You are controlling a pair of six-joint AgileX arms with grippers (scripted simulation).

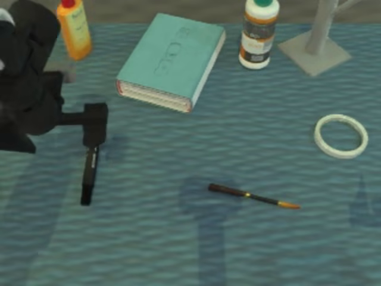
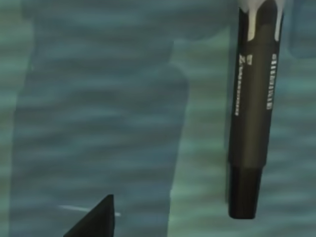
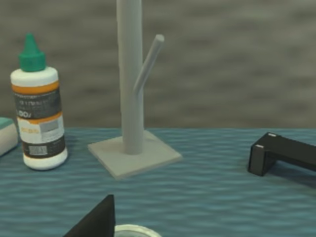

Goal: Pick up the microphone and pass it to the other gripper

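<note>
A blue-green bench seen from above; the left gripper hangs at the left of the frame, directly over the head end of the microphone, whose black handle lies flat on the bench, pointing toward the lower left; whether its jaws are wide or narrow cannot be told. The right gripper is out of the frame. A teal book lies at upper centre; a paintbrush lies at lower centre.
</note>
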